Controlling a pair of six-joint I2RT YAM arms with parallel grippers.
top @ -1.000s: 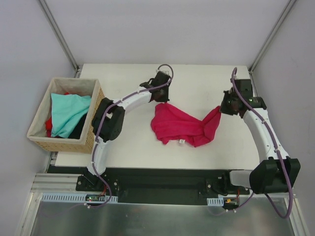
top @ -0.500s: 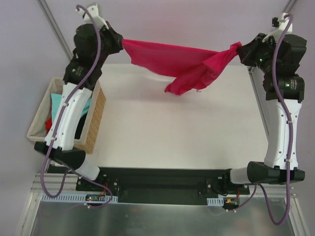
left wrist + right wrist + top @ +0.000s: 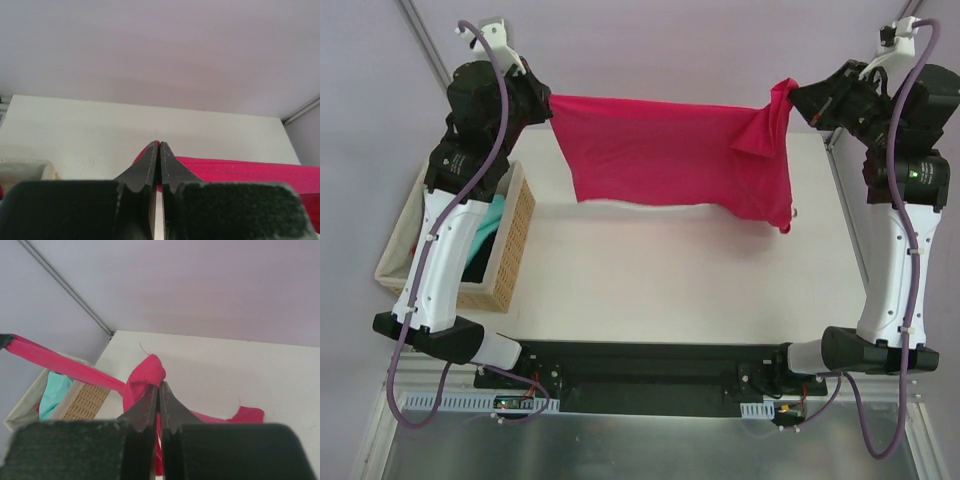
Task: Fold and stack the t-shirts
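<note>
The crimson-magenta t-shirt (image 3: 670, 150) hangs spread in the air above the table, stretched between both raised arms. My left gripper (image 3: 548, 103) is shut on its left top corner; in the left wrist view the cloth (image 3: 240, 170) runs off to the right from the gripper (image 3: 159, 146). My right gripper (image 3: 798, 98) is shut on a bunched right corner, seen in the right wrist view (image 3: 147, 371) just past the gripper (image 3: 159, 386). The shirt's right side droops lower, to about (image 3: 782, 215). The light teal t-shirt (image 3: 496, 212) lies in the basket, also seen from the right wrist (image 3: 54, 390). The red t-shirt is hidden.
The woven wicker basket (image 3: 515, 240) stands at the table's left edge, partly behind the left arm. The white table (image 3: 670, 280) lies below the hanging shirt. Grey walls and metal frame posts enclose the back and sides.
Both arms lifted the crimson-magenta shirt from a heap on the table up into the air and pulled it apart; since half a second ago it has spread from a twisted band into a flat hanging sheet.
</note>
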